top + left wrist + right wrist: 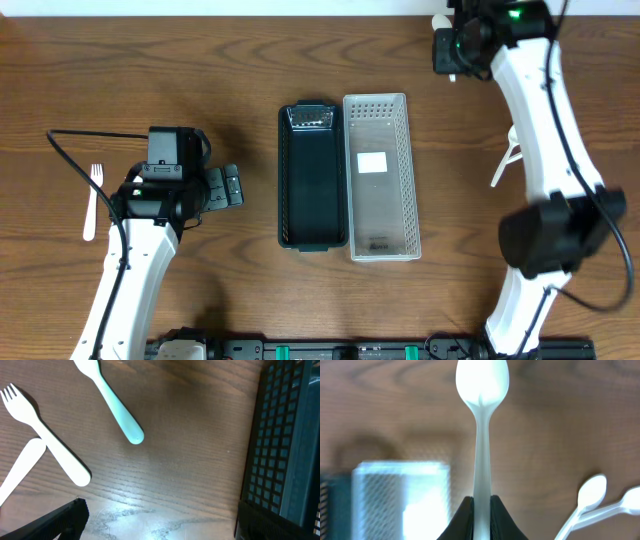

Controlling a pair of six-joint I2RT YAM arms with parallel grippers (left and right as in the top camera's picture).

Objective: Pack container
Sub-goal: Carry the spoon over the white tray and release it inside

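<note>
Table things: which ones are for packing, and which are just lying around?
For packing: white spoon in right pincer, white basket, black basket, white fork, teal utensil, spare spoons.
Just lying around: nothing.

The overhead camera looks straight down from well above the brown wood-grain worktop. It takes in both arms and, side by side at the centre, a dark perforated plastic basket and a white perforated plastic basket. The left wrist camera sits close above the worktop, looking down past the left tool. The dark basket's wall fills its right edge, a part shared with overhead. The right wrist camera looks down from higher, along the right tool and the white plastic spoon pinched there. The white basket shows blurred at lower left.
</note>
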